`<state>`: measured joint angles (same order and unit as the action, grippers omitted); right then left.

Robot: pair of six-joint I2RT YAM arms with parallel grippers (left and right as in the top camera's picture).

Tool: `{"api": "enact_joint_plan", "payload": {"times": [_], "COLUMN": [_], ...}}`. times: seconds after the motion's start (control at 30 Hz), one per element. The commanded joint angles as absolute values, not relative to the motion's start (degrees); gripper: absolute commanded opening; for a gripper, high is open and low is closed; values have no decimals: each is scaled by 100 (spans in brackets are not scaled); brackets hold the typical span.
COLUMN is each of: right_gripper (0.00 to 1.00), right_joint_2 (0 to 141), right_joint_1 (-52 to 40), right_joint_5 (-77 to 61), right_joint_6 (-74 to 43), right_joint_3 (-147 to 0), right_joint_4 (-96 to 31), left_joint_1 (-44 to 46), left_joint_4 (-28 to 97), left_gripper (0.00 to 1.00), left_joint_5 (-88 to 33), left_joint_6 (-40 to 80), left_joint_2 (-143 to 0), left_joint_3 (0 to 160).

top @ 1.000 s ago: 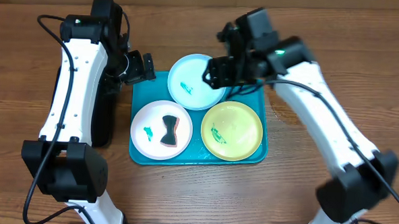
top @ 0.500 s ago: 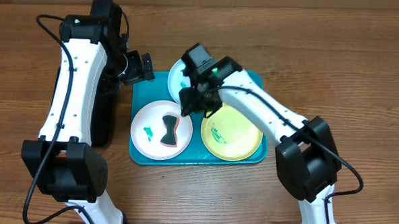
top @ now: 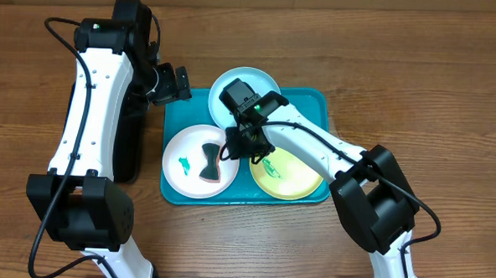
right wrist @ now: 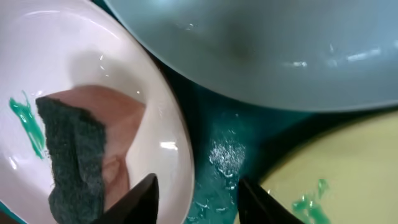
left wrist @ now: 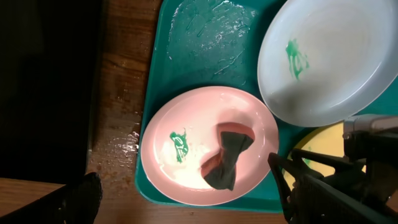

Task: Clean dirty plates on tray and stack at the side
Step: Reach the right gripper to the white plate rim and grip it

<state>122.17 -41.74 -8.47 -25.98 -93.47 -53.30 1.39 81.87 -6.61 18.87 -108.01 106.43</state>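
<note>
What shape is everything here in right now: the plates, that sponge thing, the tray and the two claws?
white plate: green smear, carries the sponge
light cyan plate: green smear
yellow-green plate: green smear
sponge: twisted, not gripped
tray: wet, holds all three plates
left gripper: open, empty, by the tray's corner
right gripper: open, astride the white plate's rim

light bright, even; glare on wet tray (left wrist: 205, 43); right-wrist view soft, blurred close-up

Twisted dark-green and pink sponge (top: 209, 161); black tray (top: 132, 146) at left; brown wooden table (top: 451, 98).
</note>
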Motion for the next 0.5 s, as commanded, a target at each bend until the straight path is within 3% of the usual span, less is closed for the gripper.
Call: {"api": "enact_joint_plan", "payload": {"times": [0.0,0.17,0.27,0.47], "right_gripper": [38,37,30,17], "right_joint_2": [12250,12250,12250,12250], "right_joint_1": [-4211,-4254,-4252,-4254], "right_joint_5": [-784,-950,-950,-952], "right_joint_6": [-2689,-2729,-2729,-2731], "right_joint_3": [-9172,-8844,-8814,-8814], "right_joint_4": [-5210,-4871,-4866,-4858], "left_joint_1": [110,115,115,121], "left_joint_4": [8224,8272,8261,8226], "left_gripper": [100,100,99,77], "left_joint_5": [-602,-764,-880,-1354], "left_joint_6": [1662,1461,1345,1004], "left_joint_2": [-10801,-10801,-10801,-10801], "left_joint_3": [10648,10615,10543,10125]}}
